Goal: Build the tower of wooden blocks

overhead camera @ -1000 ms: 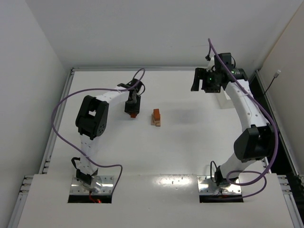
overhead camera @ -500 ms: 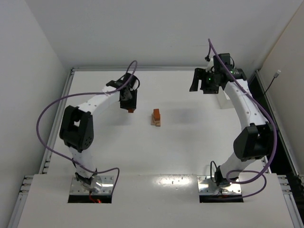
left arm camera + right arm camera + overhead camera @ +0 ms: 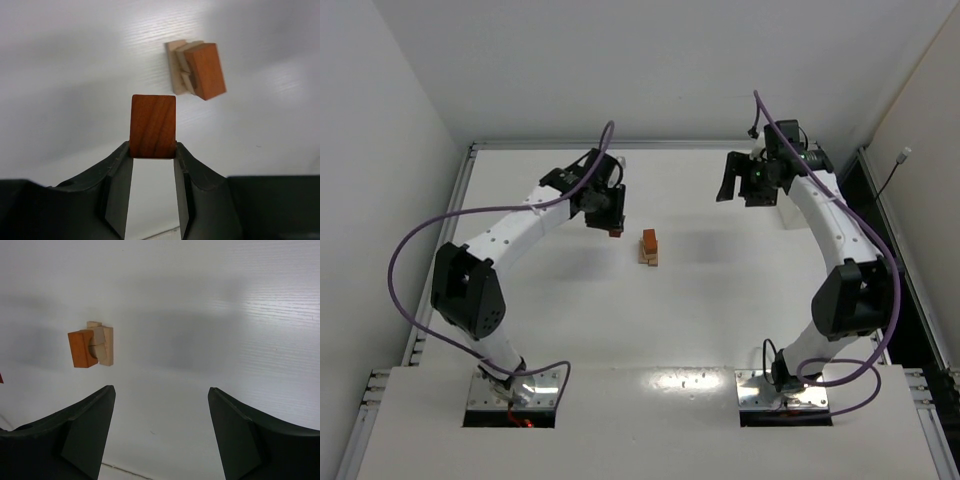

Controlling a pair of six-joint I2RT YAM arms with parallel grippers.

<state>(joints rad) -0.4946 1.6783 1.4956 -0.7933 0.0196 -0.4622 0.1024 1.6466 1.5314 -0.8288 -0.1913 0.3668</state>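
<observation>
The left claw is clamped on a reddish-brown block. The block is a smooth rectangular piece with fine lengthwise grain and crisp square edges, and it sticks out beyond the dark matte fingertips. The wood block tower stands near the middle of the white bench. It is a small stack of pale tan planks, one of them notched, capped by a reddish-brown oblong block with a rounded notch in one side. From above, the held block sits just left of the tower and does not touch it.

The right claw hangs spread wide, with nothing between its broad black fingers. It is over the far right part of the bench, well apart from the tower. The bench surface is matte white with a faint linear texture. Bare bench surrounds the stack on every side. White walls rise close behind the far edge and along both sides.
</observation>
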